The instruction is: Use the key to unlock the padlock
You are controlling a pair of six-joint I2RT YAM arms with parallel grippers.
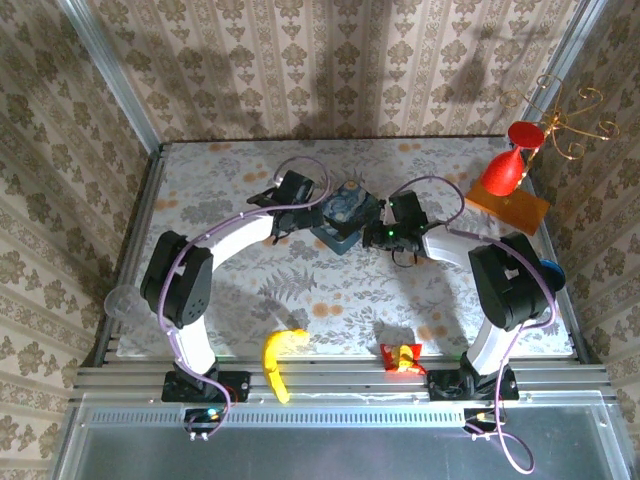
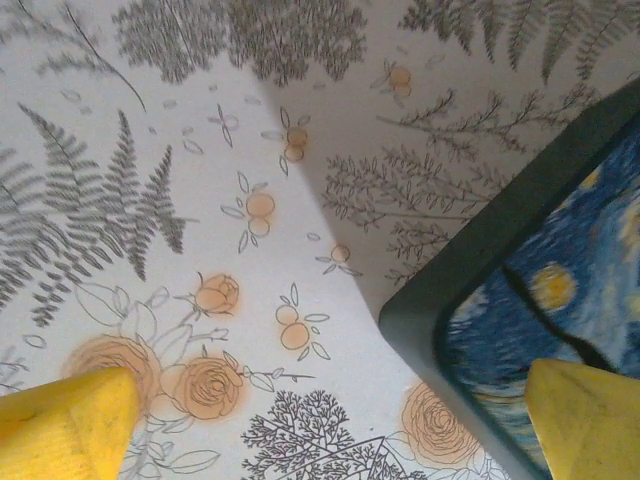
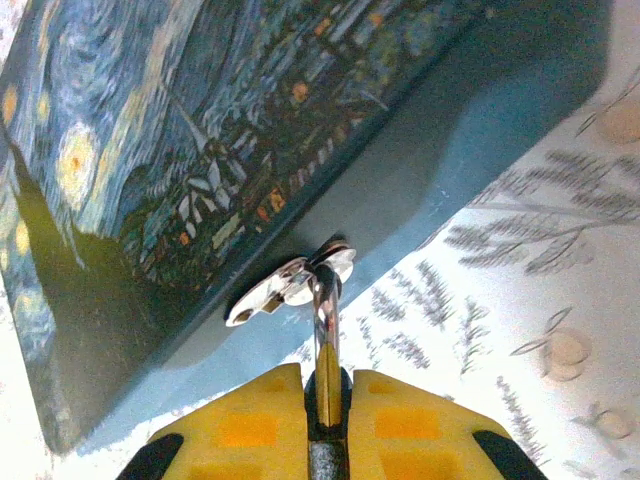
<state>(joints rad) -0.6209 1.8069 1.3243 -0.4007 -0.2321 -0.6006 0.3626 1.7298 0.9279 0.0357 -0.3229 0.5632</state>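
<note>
**Top view.** A blue painted tin box [image 1: 345,222] sits at the middle of the flowered table [image 1: 220,170]. The left claw [image 1: 314,212] is at the box's 9 o'clock side and the right claw [image 1: 380,228] at its 3 o'clock side. Both are close against the box.

**Right wrist view.** The padlock [image 3: 290,287], a small silvery piece, sits against the box's dark side wall near the lid edge, at the centre of the view. The right claw [image 3: 327,400] is clamped tight on the key [image 3: 325,340]. The key's bright shaft runs toward 12 o'clock from between the yellow fingers [image 3: 250,420]. Its far end meets the padlock, but whether it is seated in the keyhole cannot be told.

**Left wrist view.** The left claw [image 2: 325,425] is spread wide and holds nothing. One yellow fingertip [image 2: 65,425] is over bare cloth at 7 o'clock and the other is over the box lid at 5 o'clock. Contact with the lid cannot be confirmed.

**Also on the table.**
- A banana [image 1: 278,362] lies at 6 o'clock near the front edge.
- A red and yellow packet [image 1: 400,357] lies at the banana's 3 o'clock.
- A red vase is at an orange board [image 1: 515,208] at 2 o'clock.
</note>
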